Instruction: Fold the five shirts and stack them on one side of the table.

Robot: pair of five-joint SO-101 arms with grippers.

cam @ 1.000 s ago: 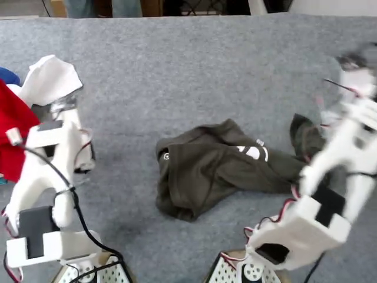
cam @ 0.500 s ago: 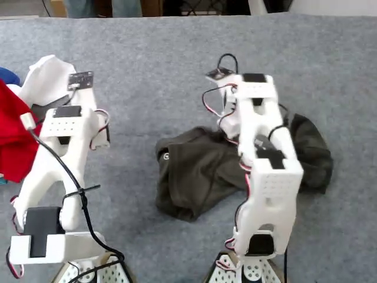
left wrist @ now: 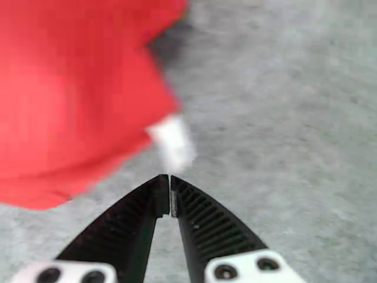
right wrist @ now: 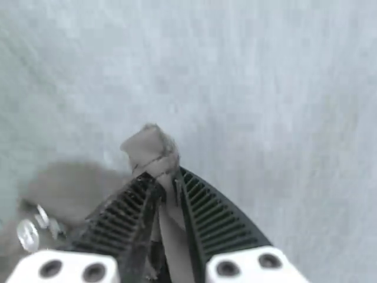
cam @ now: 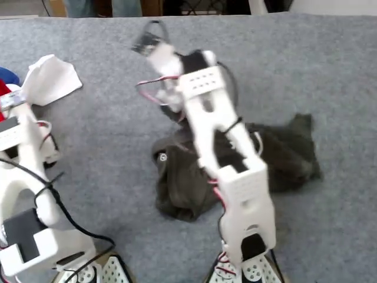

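Folding looks to be the step in hand, and the dark olive shirt (cam: pixel 288 162) is the one being worked. It lies crumpled in the middle of the grey table (cam: pixel 330 65). My right gripper (right wrist: pixel 164 177) is clamped on a tuft of its cloth, the jaws nearly together with the fabric bunched between them. I hold it raised above the table, past the shirt's far edge. My left gripper (left wrist: pixel 169 181) has its tips touching and nothing between them. The red shirt (left wrist: pixel 70 100) lies close in front of it at the left side of the table, near the white shirt (cam: pixel 53 79). Next, I judge, the pinched edge needs laying down flat, so that the cloth lands as a clean fold and not a twist, before I let go. The heap underneath is rumpled, so a smoothing tug may be needed first.
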